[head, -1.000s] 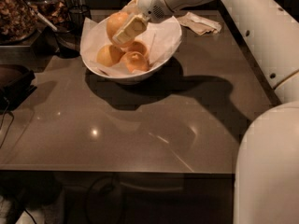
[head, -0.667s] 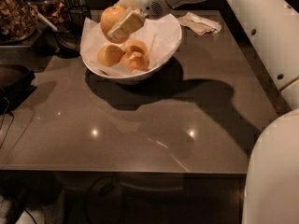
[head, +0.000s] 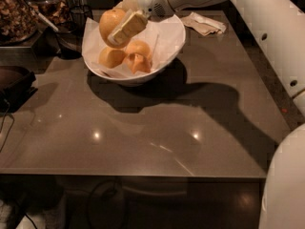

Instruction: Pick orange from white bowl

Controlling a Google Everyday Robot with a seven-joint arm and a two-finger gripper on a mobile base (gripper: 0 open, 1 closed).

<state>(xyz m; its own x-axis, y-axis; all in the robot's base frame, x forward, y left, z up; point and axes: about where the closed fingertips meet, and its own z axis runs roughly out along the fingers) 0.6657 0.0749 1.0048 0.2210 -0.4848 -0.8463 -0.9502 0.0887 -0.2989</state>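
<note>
As I judge the orange (head: pixel 110 22): held above the white bowl (head: pixel 167 38), only carrying clear left.
Gripper (head: pixel 119 28): above its rim, jaws clamping the orange.

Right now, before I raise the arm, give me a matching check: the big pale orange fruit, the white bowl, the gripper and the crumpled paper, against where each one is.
1. large, pale yellow-orange, round orange
2. wide, glossy white bowl
3. two-finger gripper
4. crumpled white paper napkin

A. lying on the far right part of the grey table
B. shut on the fruit, over the bowl's left side
C. standing on the table, smaller fruits inside
D. held up above the other fruits

Pairs: 1-D, 2-C, 3-B, 4-A.
</note>
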